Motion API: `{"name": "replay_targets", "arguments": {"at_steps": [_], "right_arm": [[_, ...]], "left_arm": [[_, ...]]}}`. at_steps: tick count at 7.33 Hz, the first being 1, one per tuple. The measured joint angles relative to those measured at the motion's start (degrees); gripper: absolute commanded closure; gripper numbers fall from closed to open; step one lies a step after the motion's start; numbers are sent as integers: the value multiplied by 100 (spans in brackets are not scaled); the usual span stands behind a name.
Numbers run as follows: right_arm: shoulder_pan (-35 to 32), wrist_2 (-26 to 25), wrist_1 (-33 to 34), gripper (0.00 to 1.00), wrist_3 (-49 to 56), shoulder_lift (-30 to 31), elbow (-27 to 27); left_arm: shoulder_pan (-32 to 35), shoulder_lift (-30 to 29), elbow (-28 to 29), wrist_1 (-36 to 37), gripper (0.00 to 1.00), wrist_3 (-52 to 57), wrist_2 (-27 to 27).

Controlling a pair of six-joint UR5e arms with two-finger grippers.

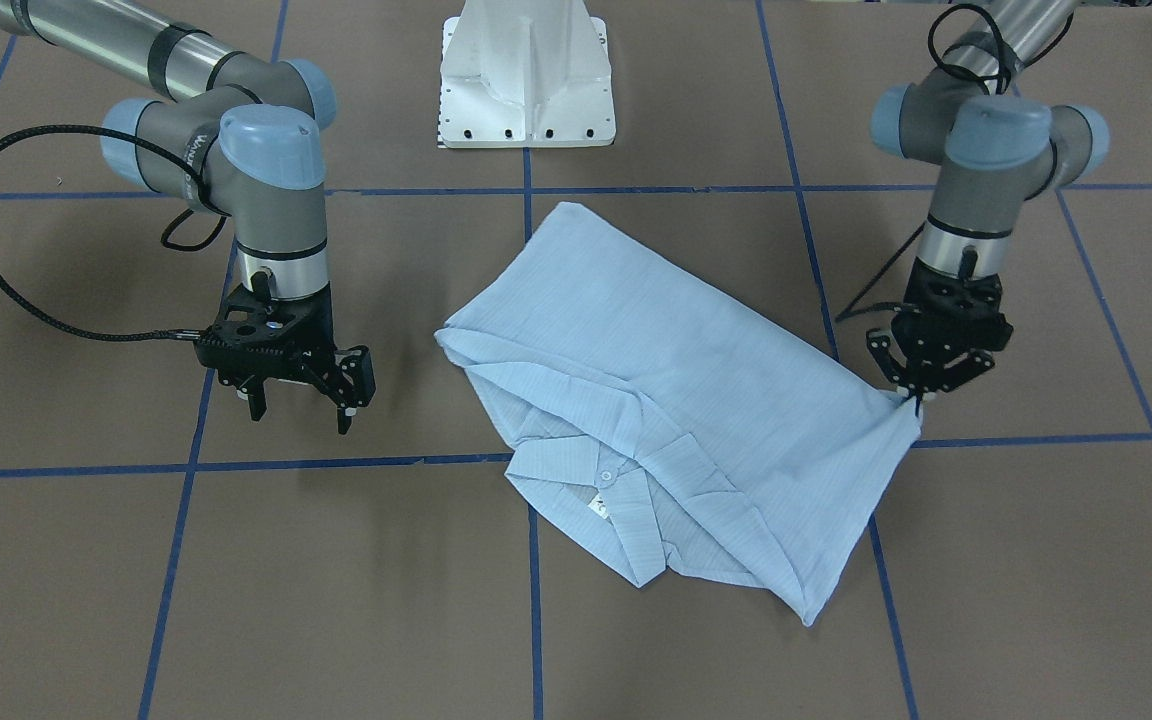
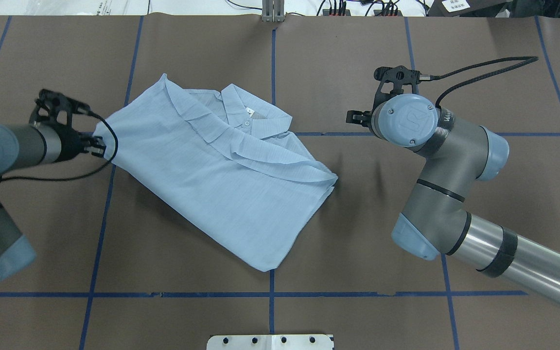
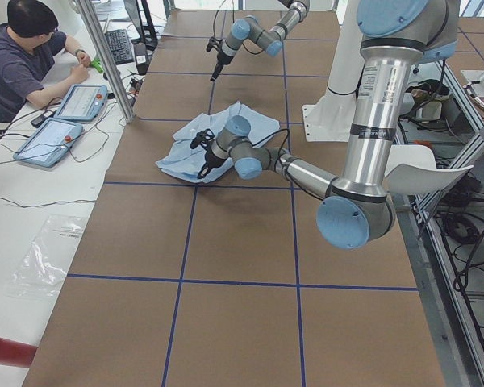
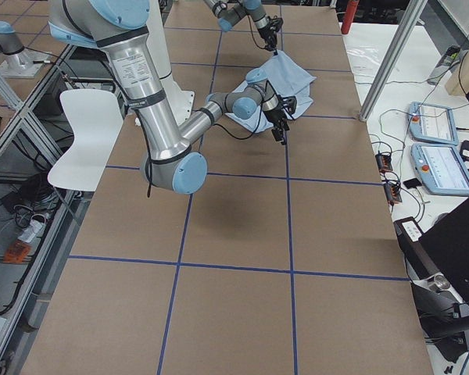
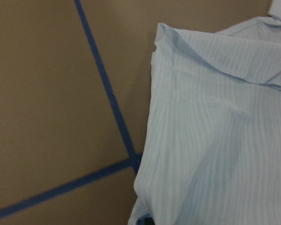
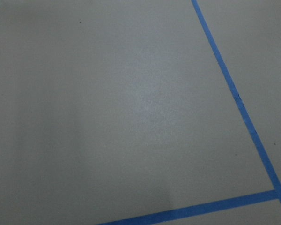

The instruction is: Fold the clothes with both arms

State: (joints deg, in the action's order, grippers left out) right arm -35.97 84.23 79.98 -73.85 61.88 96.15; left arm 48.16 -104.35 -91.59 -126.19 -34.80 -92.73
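Note:
The light-blue striped shirt (image 1: 656, 400) lies folded on the brown table, collar and a white button (image 1: 604, 478) facing up. My left gripper (image 1: 913, 400) is shut on one corner of the shirt and pinches it just above the table; it also shows in the overhead view (image 2: 96, 142). The left wrist view shows the shirt's fabric (image 5: 215, 131) hanging close below the camera. My right gripper (image 1: 302, 404) is open and empty, hovering low over bare table beside the shirt's other side, apart from it. The right wrist view shows only table and tape.
The white pedestal base (image 1: 526, 75) stands at the robot's side of the table. Blue tape lines (image 1: 186, 466) cross the brown surface. An operator (image 3: 24, 56) sits at a side bench with tablets (image 3: 56, 133), off the table.

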Motion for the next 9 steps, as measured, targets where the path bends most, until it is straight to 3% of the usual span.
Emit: {"name": "replay_targets", "arguments": {"at_steps": [4,5,7,9], "right_arm": [[106,-3,-5,0,-151,-173,-5],[129,-3,-5,0,-178,-230,-17],[216,-23,12,0,-416,-512,-105],[355,-46,26,2,-1141,-1219,-673]], "left_arm": [[587,-2810,3211,-152,100,329,-27],[602,-3075,3563,-323,1,324,-102],[645,-3028,3682,-614,0,480,-279],[762,-2632,3297,-861,0,626,-698]]}}
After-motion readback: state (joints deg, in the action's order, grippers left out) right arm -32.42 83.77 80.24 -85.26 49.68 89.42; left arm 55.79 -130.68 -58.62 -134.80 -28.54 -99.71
